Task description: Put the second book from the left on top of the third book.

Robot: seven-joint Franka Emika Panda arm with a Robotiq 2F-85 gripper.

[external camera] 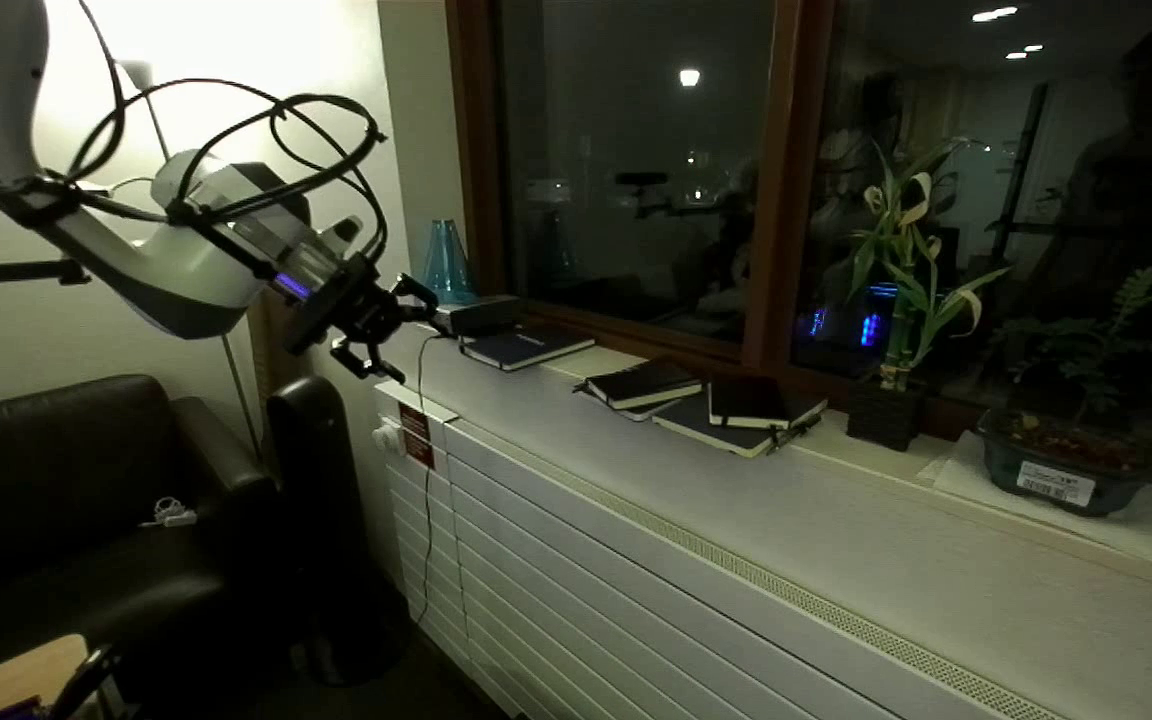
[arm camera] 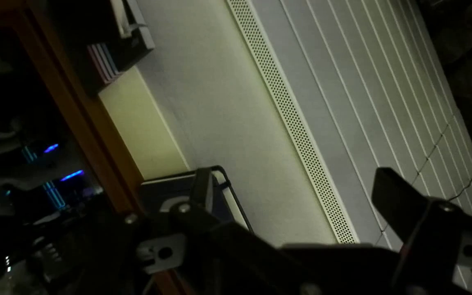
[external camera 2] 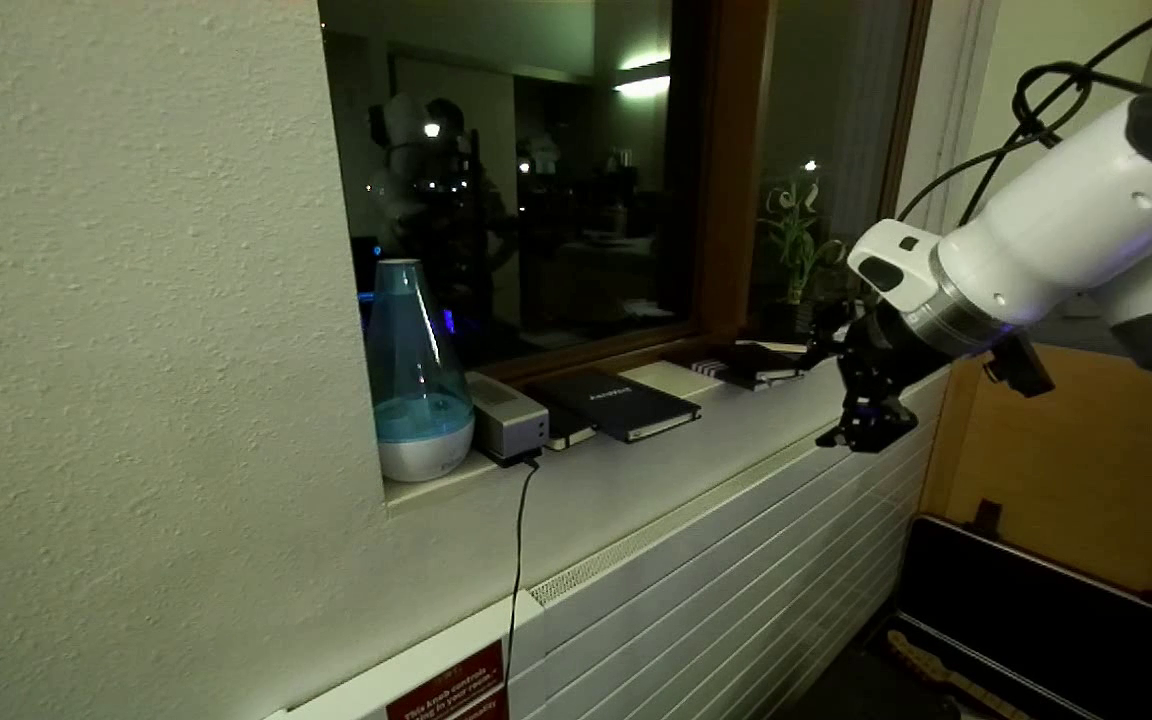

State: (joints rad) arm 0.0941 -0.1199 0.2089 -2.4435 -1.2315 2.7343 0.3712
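A: Quick step check: you're looking pre-grasp, I'd judge; your gripper (external camera: pixel 418 342) is hanging out from the sill (external camera: pixel 836 510), apart from every book, jaws standing wide, nothing between them

B: Agreeing, but which book are you wanting? In an exterior view a small dark book (external camera 2: pixel 561 420) is lying first, just beside the grey box (external camera 2: pixel 511 415), so you're probably targeting the lettered book (external camera 2: pixel 626 405); overlaps further along are making the count shaky

A: Then you're likely aiming for the black book (external camera: pixel 648 380) as third, lying in the pile (external camera: pixel 716 428) nearest the lettered book

B: Next you're needing to swing over the sill, sink low and work the jaws onto an edge; it's thin, so you're probably getting little bite

A: Looks: it's lying flat on the sill, dark navy cover, white lettering, pale page edges; in the wrist view one finger (arm camera: pixel 201 190) is hiding part of it from you

B: And the black book is lying on another book (external camera: pixel 634 412), so you're maybe facing an uneven landing
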